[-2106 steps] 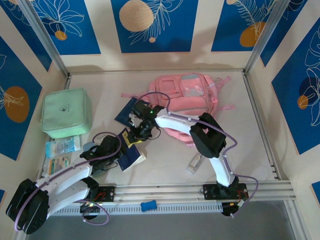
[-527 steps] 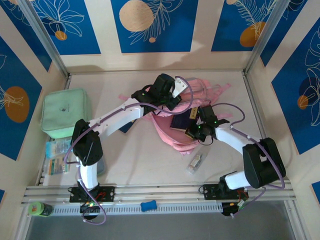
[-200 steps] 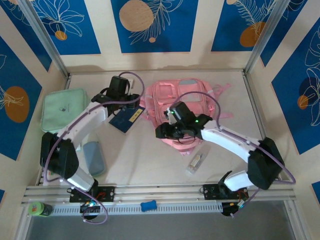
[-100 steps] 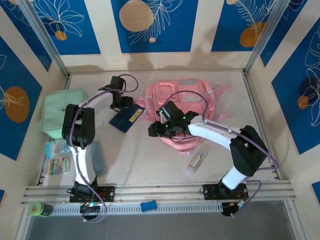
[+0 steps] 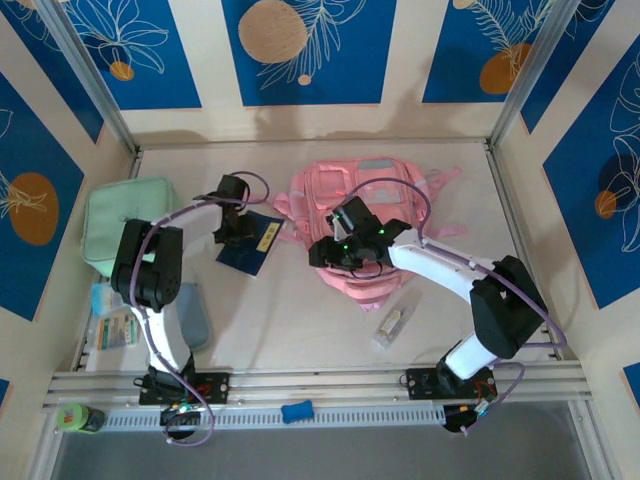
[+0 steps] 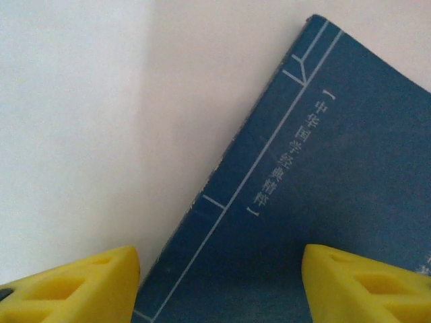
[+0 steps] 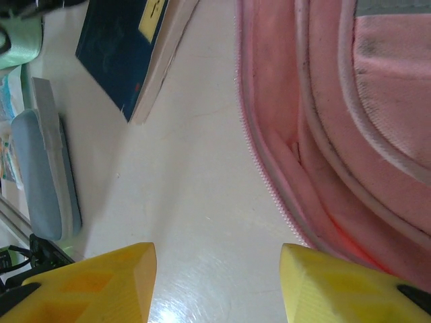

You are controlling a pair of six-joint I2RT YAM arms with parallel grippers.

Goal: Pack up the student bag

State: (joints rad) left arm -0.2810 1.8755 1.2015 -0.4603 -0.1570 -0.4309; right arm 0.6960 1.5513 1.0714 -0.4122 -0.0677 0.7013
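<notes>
The student bag is a large pink backpack lying flat in the middle of the table. Its zip edge and pink folds run down the right of the right wrist view. My right gripper stands open over bare table just left of that zip edge, at the bag's near-left side. A dark blue book with pale lettering lies left of the bag. Open and empty, my left gripper hovers low over the book's left part, one yellow fingertip on either side.
A mint-green square case sits at the far left. Nearer lie a blue-grey pencil case and some packets. A small clear item lies in front of the bag. Walls close in the table.
My left gripper has moved to over the book's left part. The right gripper has swung a little right and back along the bag's near-left edge.
</notes>
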